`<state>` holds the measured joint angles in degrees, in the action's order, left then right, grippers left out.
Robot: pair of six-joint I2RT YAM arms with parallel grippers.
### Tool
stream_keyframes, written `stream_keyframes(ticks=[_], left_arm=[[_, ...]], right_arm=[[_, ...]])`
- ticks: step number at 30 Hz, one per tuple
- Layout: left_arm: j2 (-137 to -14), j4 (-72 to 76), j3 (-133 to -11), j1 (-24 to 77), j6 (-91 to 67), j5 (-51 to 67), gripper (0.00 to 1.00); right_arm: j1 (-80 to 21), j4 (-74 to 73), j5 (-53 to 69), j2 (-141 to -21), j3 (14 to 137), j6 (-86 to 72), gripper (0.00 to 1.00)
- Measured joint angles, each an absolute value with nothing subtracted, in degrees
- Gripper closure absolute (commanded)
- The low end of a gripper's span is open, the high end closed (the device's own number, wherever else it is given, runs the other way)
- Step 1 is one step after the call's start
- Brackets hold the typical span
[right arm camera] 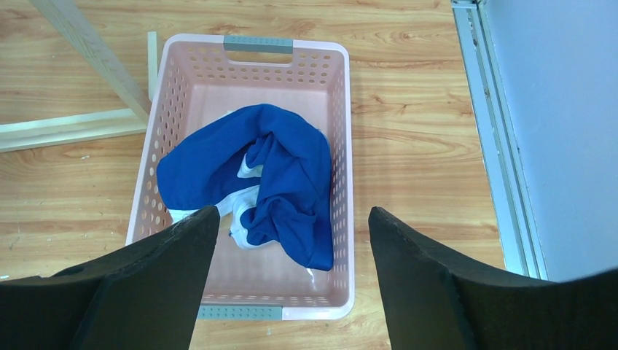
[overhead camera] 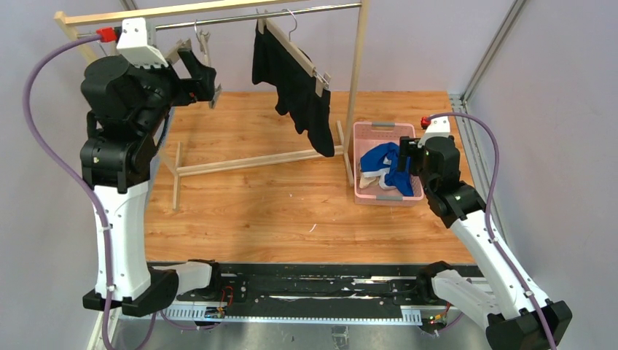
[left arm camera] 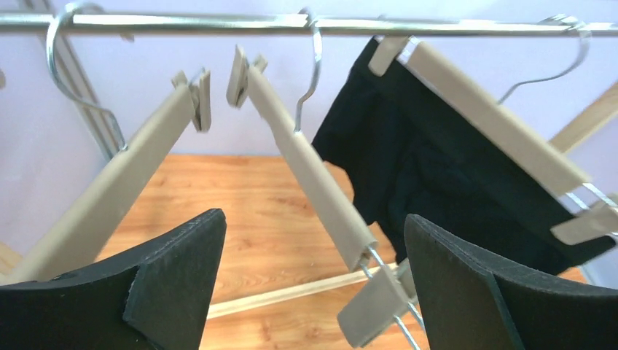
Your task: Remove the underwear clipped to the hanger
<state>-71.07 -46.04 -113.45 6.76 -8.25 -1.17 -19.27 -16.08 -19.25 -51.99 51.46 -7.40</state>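
Black cloth briefs [overhead camera: 295,84] hang clipped on a beige wooden hanger [overhead camera: 291,45] at 12 o'clock. Blue cloth briefs [right arm camera: 270,175] lie in a pink plastic basket [right arm camera: 284,45] at 3 o'clock. Left gripper [left arm camera: 312,222] and right gripper [right arm camera: 291,211]: jaws wide, empty.

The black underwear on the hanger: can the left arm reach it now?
Probably yes. The left hand is open and faces the black underwear, though an empty hanger hangs partly between them.

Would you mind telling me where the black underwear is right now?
In the top view the black underwear hangs upper centre, clipped to the rightmost hanger on the rail, between the left gripper and the pink basket.
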Motion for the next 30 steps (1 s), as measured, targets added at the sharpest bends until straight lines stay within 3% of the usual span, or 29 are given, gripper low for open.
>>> stream_keyframes(ticks=[7, 17, 22, 30], left_arm=[[-70.96, -44.93, -117.84, 7.27, -9.67, 5.52, 0.02], [-75.50, -45.08, -124.25, 19.09, -8.36, 8.62, 0.02], [-80.07, -45.04, -127.72, 25.30, -7.09, 9.41, 0.02], [-88.09, -40.62, -128.14, 26.87, -9.82, 10.61, 0.02]], right_arm=[[-19.27, -16.49, -17.98, -52.03, 51.46, -7.40, 0.23], [-19.75, -16.62, -17.32, -52.03, 51.46, -7.46, 0.22], [-21.41, -16.88, -17.04, -52.07, 51.46, -7.46, 0.22], [-25.36, -18.15, -17.47, -51.96, 51.46, -7.46, 0.22]])
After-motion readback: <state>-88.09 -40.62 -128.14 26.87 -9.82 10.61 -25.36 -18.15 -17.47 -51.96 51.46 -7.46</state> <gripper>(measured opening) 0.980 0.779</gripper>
